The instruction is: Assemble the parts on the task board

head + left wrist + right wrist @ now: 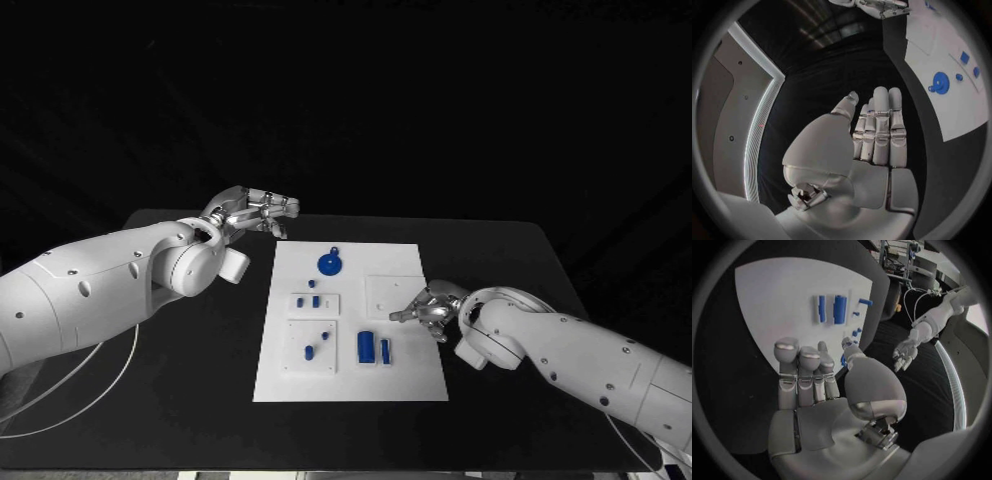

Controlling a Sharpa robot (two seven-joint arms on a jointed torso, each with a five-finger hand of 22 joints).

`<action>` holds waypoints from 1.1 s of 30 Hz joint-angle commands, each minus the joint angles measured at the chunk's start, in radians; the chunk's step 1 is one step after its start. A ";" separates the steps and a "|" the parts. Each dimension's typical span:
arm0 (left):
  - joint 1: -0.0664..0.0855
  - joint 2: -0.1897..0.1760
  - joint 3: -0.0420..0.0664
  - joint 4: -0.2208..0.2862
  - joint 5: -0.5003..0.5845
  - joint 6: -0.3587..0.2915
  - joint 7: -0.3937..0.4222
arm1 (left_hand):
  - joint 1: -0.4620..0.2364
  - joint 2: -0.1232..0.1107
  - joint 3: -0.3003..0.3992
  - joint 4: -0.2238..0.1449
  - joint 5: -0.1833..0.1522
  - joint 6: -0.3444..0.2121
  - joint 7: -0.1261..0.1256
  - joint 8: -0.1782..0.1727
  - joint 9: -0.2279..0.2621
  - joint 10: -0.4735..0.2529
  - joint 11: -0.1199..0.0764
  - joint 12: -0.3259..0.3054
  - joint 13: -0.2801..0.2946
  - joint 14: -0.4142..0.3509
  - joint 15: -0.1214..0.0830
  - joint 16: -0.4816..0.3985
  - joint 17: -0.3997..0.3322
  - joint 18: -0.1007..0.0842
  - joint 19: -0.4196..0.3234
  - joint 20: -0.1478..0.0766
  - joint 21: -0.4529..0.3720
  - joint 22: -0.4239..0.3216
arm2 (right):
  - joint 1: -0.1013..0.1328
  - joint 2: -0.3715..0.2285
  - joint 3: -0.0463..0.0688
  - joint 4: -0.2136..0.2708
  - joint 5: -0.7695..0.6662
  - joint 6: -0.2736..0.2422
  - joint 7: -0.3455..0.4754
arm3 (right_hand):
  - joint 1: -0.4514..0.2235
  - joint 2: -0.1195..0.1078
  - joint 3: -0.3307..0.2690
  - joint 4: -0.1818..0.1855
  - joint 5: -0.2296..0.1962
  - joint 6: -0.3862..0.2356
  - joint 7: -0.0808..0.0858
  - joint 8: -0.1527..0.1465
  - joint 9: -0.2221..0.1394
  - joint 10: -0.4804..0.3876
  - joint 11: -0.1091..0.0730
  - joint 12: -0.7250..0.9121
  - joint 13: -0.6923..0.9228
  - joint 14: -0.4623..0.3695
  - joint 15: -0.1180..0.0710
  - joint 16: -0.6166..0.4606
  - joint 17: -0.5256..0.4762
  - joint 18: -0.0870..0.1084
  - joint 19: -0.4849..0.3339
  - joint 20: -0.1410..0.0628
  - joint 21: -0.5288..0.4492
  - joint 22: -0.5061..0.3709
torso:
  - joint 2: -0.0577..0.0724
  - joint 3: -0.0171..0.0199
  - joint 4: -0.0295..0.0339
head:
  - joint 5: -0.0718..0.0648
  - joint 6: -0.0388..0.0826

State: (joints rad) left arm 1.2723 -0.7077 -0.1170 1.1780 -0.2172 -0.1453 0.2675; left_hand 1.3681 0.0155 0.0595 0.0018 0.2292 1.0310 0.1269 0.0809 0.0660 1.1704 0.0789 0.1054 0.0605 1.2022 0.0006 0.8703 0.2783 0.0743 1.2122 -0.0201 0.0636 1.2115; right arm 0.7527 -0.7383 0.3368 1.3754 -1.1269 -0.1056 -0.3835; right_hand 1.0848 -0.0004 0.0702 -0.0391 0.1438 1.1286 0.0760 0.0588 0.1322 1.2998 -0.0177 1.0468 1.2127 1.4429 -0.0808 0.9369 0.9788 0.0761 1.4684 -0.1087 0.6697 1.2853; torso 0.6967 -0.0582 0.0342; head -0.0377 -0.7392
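The white task board [411, 375] lies in the middle of the black table. On it are a round blue part with a tab [330, 264], a few small blue pieces [307, 300], two slim ones [316, 345] and two longer blue blocks [374, 347]. My right hand [428, 308] hovers over the board's right edge beside a bare square plate [389, 290]; its fingers [799, 367] are bent and hold nothing. My left hand [257, 213] is off the board's far left corner, with fingers [879, 125] straight and nothing in them.
Black table top [188, 400] runs wide on both sides of the board. A white cable [108, 385] loops beside my left arm. The left wrist view also catches the board [954, 115], the round part [940, 82] and my right hand [882, 7].
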 commanded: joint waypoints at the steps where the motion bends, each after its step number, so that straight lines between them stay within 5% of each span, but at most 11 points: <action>1: -0.001 0.009 0.001 -0.024 0.071 -0.026 0.048 | 0.011 0.001 0.003 -0.004 -0.005 0.010 0.003 0.006 0.001 0.008 0.007 0.002 -0.001 -0.046 0.018 -0.145 -0.067 -0.020 -0.091 0.020 -0.002 -0.081 | 0.027 0.000 0.004 -0.041 0.182 -0.068 0.245 | 0.020 0.012 -0.008 -0.019 0.028 -0.007 -0.001 0.004 -0.001 -0.011 0.000 -0.018 -0.014 -0.006 -0.003 -0.032 -0.026 0.014 0.042 0.005 -0.051 -0.022 | -0.018 0.0008 -0.0077 | -0.007 0.028; 6: -0.003 0.027 0.001 -0.076 0.111 -0.030 0.071 | 0.022 -0.001 0.027 -0.010 -0.008 0.012 -0.001 0.002 0.000 -0.028 0.036 -0.039 0.000 -0.157 0.098 -0.504 -0.210 -0.035 -0.284 0.092 -0.003 -0.281 | 0.089 0.028 0.005 -0.157 0.362 -0.071 0.393 | 0.047 0.035 -0.021 -0.066 0.079 -0.016 0.001 0.004 -0.007 -0.128 0.009 -0.278 -0.228 -0.049 0.007 -0.202 -0.137 0.025 -0.006 0.016 -0.377 -0.204 | -0.044 0.0016 -0.0147 | -0.011 0.047; 12: -0.004 0.048 0.001 -0.154 0.136 -0.020 0.094 | 0.030 -0.023 0.025 -0.060 -0.078 -0.022 -0.008 -0.012 -0.002 -0.097 0.037 -0.041 -0.002 -0.123 0.116 -0.812 -0.210 -0.015 -0.347 0.153 -0.002 -0.575 | 0.155 0.111 0.007 -0.354 0.506 -0.034 0.531 | 0.053 0.059 -0.032 -0.117 0.121 -0.038 0.020 0.004 -0.021 -0.177 0.030 -0.450 -0.489 -0.127 0.043 -0.374 -0.284 0.015 -0.036 0.052 -0.584 -0.441 | -0.078 0.0067 -0.0252 | -0.006 0.076; 15: -0.004 0.058 0.002 -0.191 0.152 -0.020 0.103 | 0.018 -0.005 -0.013 -0.085 -0.095 -0.033 -0.011 -0.011 -0.003 -0.113 0.034 -0.041 -0.002 -0.158 0.121 -0.808 -0.213 0.022 -0.329 0.189 0.001 -0.769 | 0.175 0.155 0.010 -0.445 0.564 -0.010 0.581 | 0.051 0.068 -0.019 -0.136 0.130 -0.066 0.038 0.005 -0.034 -0.196 0.066 -0.638 -0.715 -0.204 0.085 -0.509 -0.403 0.007 -0.162 0.091 -0.603 -0.580 | -0.091 0.0088 -0.0274 | -0.006 0.094; 17: -0.004 0.067 0.002 -0.215 0.167 -0.021 0.107 | 0.011 -0.005 -0.027 -0.086 -0.096 -0.050 -0.008 -0.013 -0.004 -0.130 0.038 -0.043 -0.002 -0.181 0.127 -0.810 -0.216 0.028 -0.322 0.195 0.000 -0.819 | 0.184 0.178 0.011 -0.493 0.590 0.013 0.607 | 0.031 0.075 0.005 -0.152 0.124 -0.091 0.053 0.003 -0.069 -0.166 0.109 -0.882 -1.043 -0.226 0.138 -0.720 -0.593 0.023 -0.281 0.155 -0.609 -0.804 | -0.096 0.0093 -0.0270 | -0.005 0.101; 21: -0.006 0.090 0.002 -0.266 0.200 -0.024 0.113 | 0.003 -0.002 -0.049 -0.079 -0.095 -0.112 -0.008 -0.016 -0.006 -0.183 0.041 -0.043 -0.003 -0.230 0.140 -0.810 -0.218 0.036 -0.331 0.211 0.000 -0.911 | 0.193 0.213 0.014 -0.566 0.641 0.059 0.650 | 0.031 0.076 -0.001 -0.156 0.120 -0.171 0.054 0.001 -0.072 -0.236 0.153 -0.973 -1.152 -0.342 0.195 -0.866 -0.758 0.018 -0.457 0.226 -0.608 -0.993 | -0.106 0.0112 -0.0252 | -0.002 0.118; 25: -0.012 0.105 0.002 -0.301 0.221 -0.027 0.116 | 0.002 -0.003 -0.058 -0.073 -0.094 -0.195 -0.011 -0.022 -0.010 -0.211 0.041 -0.045 -0.003 -0.279 0.147 -0.813 -0.220 0.052 -0.320 0.225 0.003 -1.015 | 0.196 0.228 0.015 -0.596 0.668 0.080 0.676 | 0.041 0.092 -0.033 -0.153 0.120 -0.175 0.054 0.003 -0.072 -0.271 0.156 -0.985 -1.155 -0.363 0.212 -0.876 -0.918 0.076 -0.474 0.287 -0.597 -1.207 | -0.110 0.0148 -0.0253 | 0.001 0.135; 30: -0.019 0.117 0.003 -0.325 0.234 -0.028 0.118 | 0.000 -0.003 -0.057 -0.066 -0.094 -0.206 -0.009 -0.024 -0.011 -0.241 0.044 -0.047 -0.004 -0.281 0.144 -0.813 -0.221 0.065 -0.294 0.235 0.007 -1.140 | 0.197 0.233 0.016 -0.603 0.684 0.091 0.690 | 0.044 0.099 -0.059 -0.150 0.115 -0.202 0.054 -0.001 -0.074 -0.288 0.160 -0.986 -1.155 -0.386 0.216 -0.875 -0.919 0.123 -0.501 0.329 -0.593 -1.219 | -0.113 0.0186 -0.0222 | 0.003 0.149; 31: -0.018 0.113 0.002 -0.320 0.193 -0.023 0.093 | -0.404 -0.016 -0.059 -0.002 -0.229 -1.031 -0.127 -0.081 -0.066 -1.170 -0.079 -0.105 -0.060 -1.202 -0.001 -0.870 -0.278 -0.074 -1.212 0.020 -0.064 -1.212 | 0.197 0.232 0.015 -0.602 0.633 0.039 0.632 | -0.293 0.000 -0.070 0.039 -0.144 -1.129 -0.076 -0.059 -0.132 -0.589 0.018 -1.047 -1.213 -0.699 0.081 -0.937 -0.979 -0.076 -1.468 0.109 -0.670 -1.285 | -0.109 0.0152 -0.0250 | 0.001 0.140; 32: -0.019 0.113 0.002 -0.319 0.193 -0.024 0.093 | -0.413 -0.016 -0.059 -0.002 -0.229 -1.031 -0.127 -0.081 -0.066 -1.170 -0.079 -0.105 -0.060 -1.202 -0.001 -0.870 -0.278 -0.074 -1.212 0.020 -0.064 -1.212 | 0.197 0.232 0.015 -0.601 0.634 0.038 0.632 | -0.298 0.000 -0.070 0.039 -0.144 -1.129 -0.076 -0.059 -0.132 -0.596 0.018 -1.047 -1.213 -0.708 0.081 -0.937 -0.979 -0.076 -1.468 0.109 -0.670 -1.285 | -0.110 0.0158 -0.0251 | 0.002 0.140; 33: -0.020 0.112 0.003 -0.314 0.193 -0.028 0.094 | -0.463 -0.016 -0.059 -0.002 -0.229 -1.031 -0.127 -0.081 -0.066 -1.170 -0.079 -0.105 -0.060 -1.202 -0.001 -0.870 -0.278 -0.074 -1.212 0.020 -0.064 -1.212 | 0.198 0.230 0.012 -0.595 0.637 0.034 0.634 | -0.337 0.000 -0.070 0.039 -0.144 -1.129 -0.076 -0.059 -0.132 -1.300 0.018 -1.047 -1.213 -1.443 0.081 -0.937 -0.979 -0.076 -1.468 0.109 -0.670 -1.285 | -0.112 0.0185 -0.0257 | 0.004 0.140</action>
State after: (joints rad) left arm 1.2528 -0.5961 -0.1159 0.8581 -0.0224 -0.1683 0.3595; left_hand 1.2471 0.0095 0.0017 -0.0463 0.0968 0.5896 0.0843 0.0411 0.0395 0.6639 0.0887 0.0420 0.0403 0.6572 0.1033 0.0413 0.0414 0.1065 0.6546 0.1537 0.0518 0.0521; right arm 0.9498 -0.5072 0.3502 0.7751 -0.4907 -0.0658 0.2505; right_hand 1.0303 0.0724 0.0070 -0.1344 0.1846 0.6625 0.0961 0.0423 0.0419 0.8363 0.1018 0.0438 0.0416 0.9429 0.1003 0.0449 0.0431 0.1416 0.6896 0.1574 0.0554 0.0473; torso 0.5865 -0.0421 0.0095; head -0.0357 -0.5970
